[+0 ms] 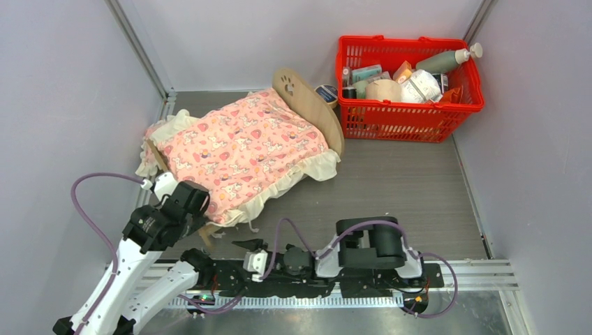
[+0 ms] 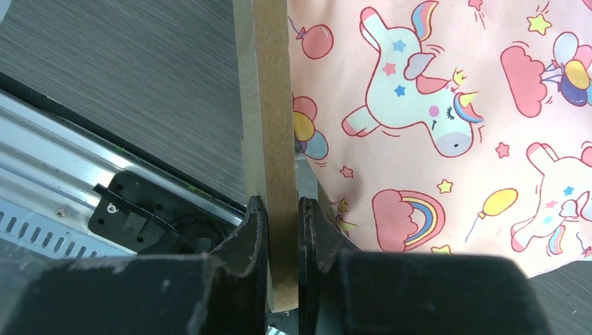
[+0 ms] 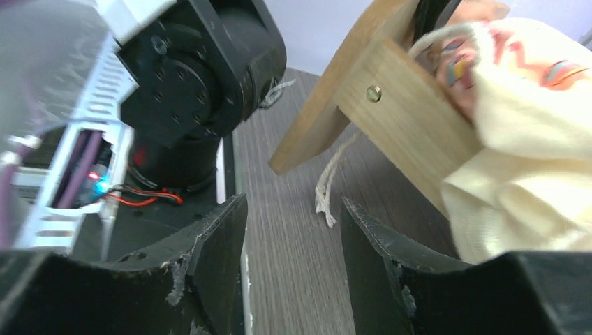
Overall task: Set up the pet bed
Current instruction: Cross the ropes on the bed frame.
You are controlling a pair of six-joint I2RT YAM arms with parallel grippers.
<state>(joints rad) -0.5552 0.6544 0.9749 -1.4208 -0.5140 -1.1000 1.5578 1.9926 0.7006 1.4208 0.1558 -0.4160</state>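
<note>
The left arm (image 1: 119, 272) is wearing white shells with black joints; the right arm (image 1: 370, 244) is showing black and white segments. Purple cables (image 1: 98, 174) are looping off both. Black fingers (image 3: 209, 265) are showing chipped, scuffed edges.

We log the pet bed (image 1: 314, 112) as light plywood, matt, edges raw, with one shiny brass-coloured screw (image 3: 374, 92) in its frame. The blanket (image 1: 241, 150) over it is soft printed pink cloth with a matt cream frill. The table (image 1: 391, 188) is dark grey wood-grain, matt. At 1 o'clock the red basket (image 1: 405, 118) is glossy plastic lattice. At 6 o'clock the rail (image 1: 475, 273) is brushed metal. The fingers (image 2: 253, 241) of the left gripper (image 2: 278, 220) and of the right gripper (image 3: 293, 230) are black matt plastic with rough, scuffed edges.
</note>
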